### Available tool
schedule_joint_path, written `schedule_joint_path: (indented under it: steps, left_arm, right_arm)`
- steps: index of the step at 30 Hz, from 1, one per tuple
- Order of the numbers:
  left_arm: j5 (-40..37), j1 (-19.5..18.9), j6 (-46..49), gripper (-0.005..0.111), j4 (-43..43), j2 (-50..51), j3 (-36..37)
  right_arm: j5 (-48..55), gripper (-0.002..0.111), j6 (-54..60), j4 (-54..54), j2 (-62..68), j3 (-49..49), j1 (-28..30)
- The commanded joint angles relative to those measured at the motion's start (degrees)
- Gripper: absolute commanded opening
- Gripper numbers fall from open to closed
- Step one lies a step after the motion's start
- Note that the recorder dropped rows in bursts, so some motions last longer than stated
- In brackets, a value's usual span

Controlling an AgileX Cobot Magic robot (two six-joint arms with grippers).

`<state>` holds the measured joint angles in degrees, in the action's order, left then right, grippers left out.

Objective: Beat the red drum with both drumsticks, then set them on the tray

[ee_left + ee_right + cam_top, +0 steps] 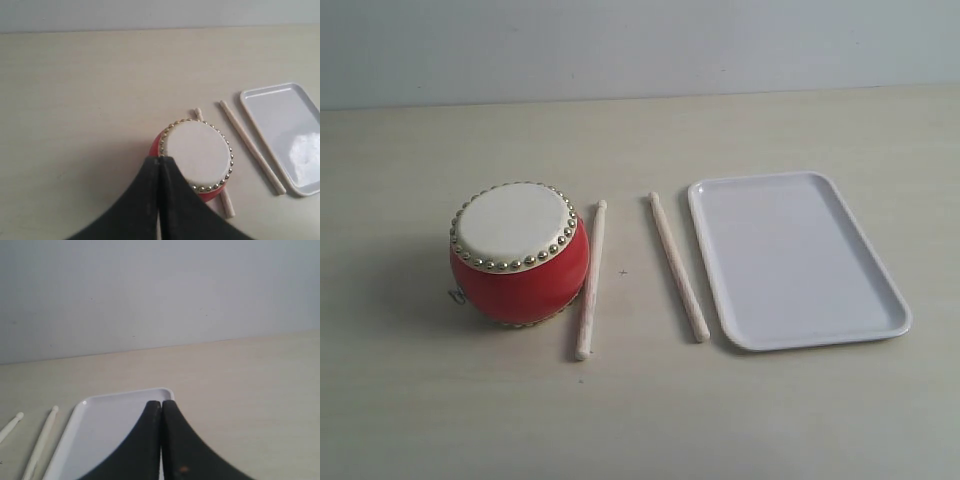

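Observation:
The red drum (518, 255) with its cream, gold-studded top stands left of centre on the table. One drumstick (590, 281) lies right against the drum's right side; the other drumstick (678, 266) lies between it and the white tray (798, 260). Neither gripper shows in the exterior view. In the left wrist view my left gripper (160, 159) is shut and empty high and well short of the drum (196, 155), drumsticks and tray (280, 125). In the right wrist view my right gripper (161, 402) is shut and empty short of the tray (107, 430), with both drumsticks beyond it too.
The pale wood table (640, 420) ends at a plain grey-white wall (640, 45) behind. The tray holds nothing.

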<state>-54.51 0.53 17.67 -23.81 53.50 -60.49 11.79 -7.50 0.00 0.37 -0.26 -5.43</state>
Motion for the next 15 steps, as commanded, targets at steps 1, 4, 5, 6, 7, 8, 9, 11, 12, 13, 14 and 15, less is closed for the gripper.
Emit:
schedule_joint_path:
  steps: [1, 4, 5, 6, 7, 8, 9, 11, 12, 13, 14, 15]
  left_arm:
    - [-2.22, 5.55, -4.24, 0.000, 10.68, 2.88, -2.83]
    - [-6.49, 10.29, -9.42, 0.000, 21.34, 5.33, -4.17]
    - [-8.33, 14.16, -14.52, 0.000, 28.01, 6.92, -4.12]
    - [-8.77, 15.84, -17.36, 0.000, 29.98, 7.54, -4.12]
    - [-8.86, 20.19, -24.04, 0.000, 34.41, 9.10, -4.12]
    - [-8.60, 22.05, -26.71, 0.000, 36.02, 9.92, -4.12]
    - [-8.08, 26.89, -33.33, 0.000, 38.78, 11.83, -4.12]
    - [-7.83, 34.44, -39.93, 0.000, 40.98, 15.58, -4.12]
    - [-7.19, 37.80, -42.57, 0.000, 41.13, 17.90, -4.12]
    - [-6.19, 40.80, -45.45, 0.000, 41.13, 20.32, -4.12]
    - [-5.04, 43.32, -48.47, 0.000, 41.22, 22.64, -4.40]
    - [-3.53, 45.39, -51.00, 0.000, 41.22, 24.98, -5.03]
  right_arm:
    - [-0.26, 0.000, -0.14, 0.00, -0.37, 0.26, 0.14]
    - [-0.26, 0.000, -0.14, 0.00, -0.37, 0.26, 0.14]
    - [-0.26, 0.000, -0.14, 0.00, -0.37, 0.26, 0.14]
    - [-0.26, 0.000, -0.14, 0.00, -0.37, 0.26, 0.14]
    - [-0.26, 0.000, -0.14, 0.00, -0.37, 0.26, 0.14]
    - [-0.26, 0.000, -0.14, 0.00, -0.37, 0.26, 0.14]
    - [-0.26, 0.000, -0.14, 0.00, -0.37, 0.26, 0.14]
    - [-0.26, 0.000, -0.14, 0.00, -0.37, 0.26, 0.14]
    - [-0.26, 0.000, -0.14, 0.00, -0.37, 0.26, 0.14]
    - [-0.26, 0.000, -0.14, 0.00, -0.37, 0.26, 0.14]
    - [-0.26, 0.000, -0.14, 0.00, -0.37, 0.26, 0.14]
    - [-0.26, 0.000, -0.14, 0.00, -0.37, 0.26, 0.14]
